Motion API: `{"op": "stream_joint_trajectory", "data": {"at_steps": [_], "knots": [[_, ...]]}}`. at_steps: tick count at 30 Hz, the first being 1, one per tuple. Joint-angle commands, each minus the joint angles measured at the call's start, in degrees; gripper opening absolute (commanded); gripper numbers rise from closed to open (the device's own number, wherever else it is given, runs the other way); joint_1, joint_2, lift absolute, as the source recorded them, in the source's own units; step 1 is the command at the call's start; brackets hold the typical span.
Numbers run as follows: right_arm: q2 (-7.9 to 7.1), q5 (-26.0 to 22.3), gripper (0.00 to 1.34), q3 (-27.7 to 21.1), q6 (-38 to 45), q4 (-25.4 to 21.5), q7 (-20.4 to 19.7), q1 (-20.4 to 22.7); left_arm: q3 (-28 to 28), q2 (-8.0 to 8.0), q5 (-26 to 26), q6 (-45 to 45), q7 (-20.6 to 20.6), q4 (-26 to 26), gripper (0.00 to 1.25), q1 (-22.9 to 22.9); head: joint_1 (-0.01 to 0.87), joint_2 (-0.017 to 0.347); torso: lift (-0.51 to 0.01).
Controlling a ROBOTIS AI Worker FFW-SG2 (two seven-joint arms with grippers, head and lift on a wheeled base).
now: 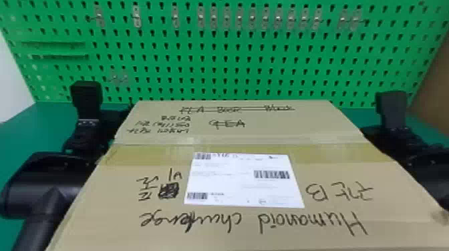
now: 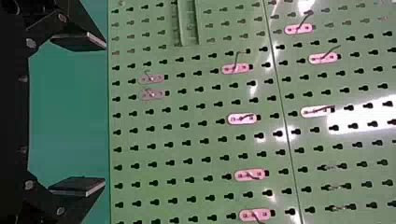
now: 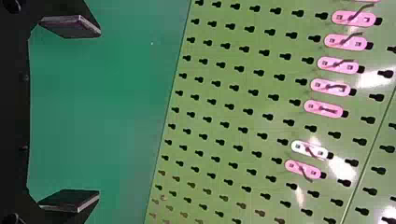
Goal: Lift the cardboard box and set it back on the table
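The large closed cardboard box fills the lower middle of the head view, with a white label and handwriting on top; its underside is hidden, so I cannot tell if it rests on the table. My left gripper is beside the box's far left part, my right gripper beside its far right part. Whether the arms touch the box's sides is unclear. In the left wrist view the left gripper is wide open, nothing between its fingers. The right gripper in the right wrist view is likewise wide open and holds nothing.
A green pegboard with small metal hooks stands upright behind the box. The green table shows on both sides of the box. At the far right edge is a brown surface.
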Motion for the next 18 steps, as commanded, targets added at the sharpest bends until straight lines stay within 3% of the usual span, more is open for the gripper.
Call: {"op": "stream_joint_trajectory", "data": {"at_steps": [1,18], "knots": [[-0.07,0.09,1.25,0.01,0.00,0.00,-0.01,-0.03,0.01,0.00,-0.10,-0.09,0.00,0.00,1.01,0.00,0.566,0.054,-0.183],[-0.07,0.18,1.25,0.19,0.00,0.00,-0.01,-0.12,-0.08,0.00,-0.36,-0.17,0.00,-0.09,1.01,0.00,0.566,0.054,-0.183]]}}
